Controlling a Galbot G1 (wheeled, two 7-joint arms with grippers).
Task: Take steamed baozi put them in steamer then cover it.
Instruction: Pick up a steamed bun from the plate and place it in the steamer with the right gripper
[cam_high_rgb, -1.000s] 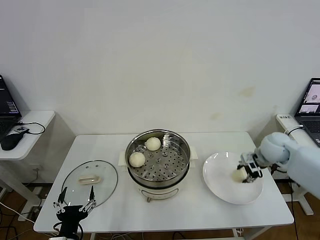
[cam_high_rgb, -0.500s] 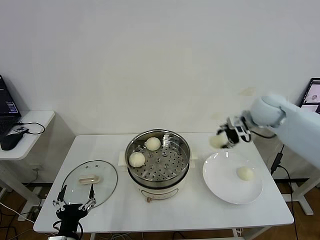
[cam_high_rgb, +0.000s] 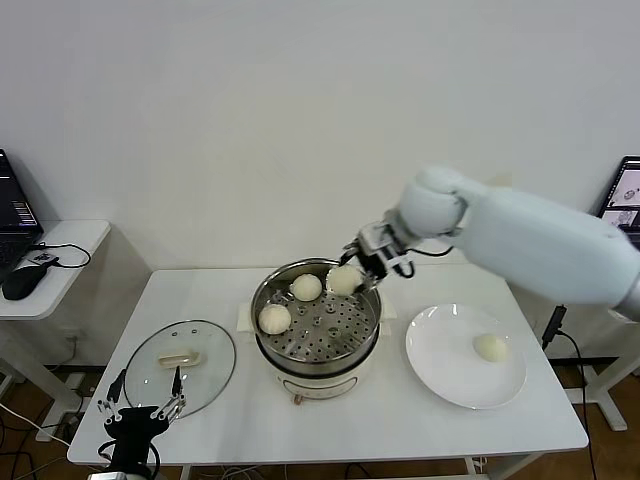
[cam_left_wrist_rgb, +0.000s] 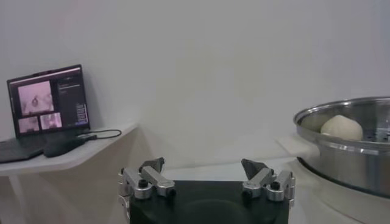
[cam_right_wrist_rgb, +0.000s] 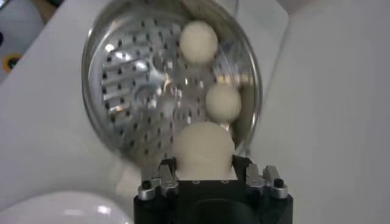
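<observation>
Over the far rim of the round, shiny stainless-steel steamer (cam_high_rgb: 316, 318), the right gripper (cam_high_rgb: 362, 262) now hangs with its fingers pinched on a smooth cream-white steamed bun (cam_high_rgb: 343, 279). A second ago that gripper was down at the flat white plate (cam_high_rgb: 440, 370) on the right side of the table, closing on this bun; half a second ago it was carrying it up above the plate's back edge. It has since swung across, so the bun now sits just above the perforated tray, close beside the rear bun (cam_high_rgb: 306, 287) already inside. A second bun (cam_high_rgb: 274, 318) rests on the tray's left side, and a last one (cam_high_rgb: 489, 346) remains alone on the plate.

That puts the third bun on its way in, with one more trip likely to follow. The clear glass lid with its cream bar handle (cam_high_rgb: 180, 356) lies flat on the white table (cam_high_rgb: 400, 425), left of the steamer and untouched. The left gripper (cam_high_rgb: 135, 418) waits at the table's near left edge, fingers spread wide and holding nothing.
</observation>
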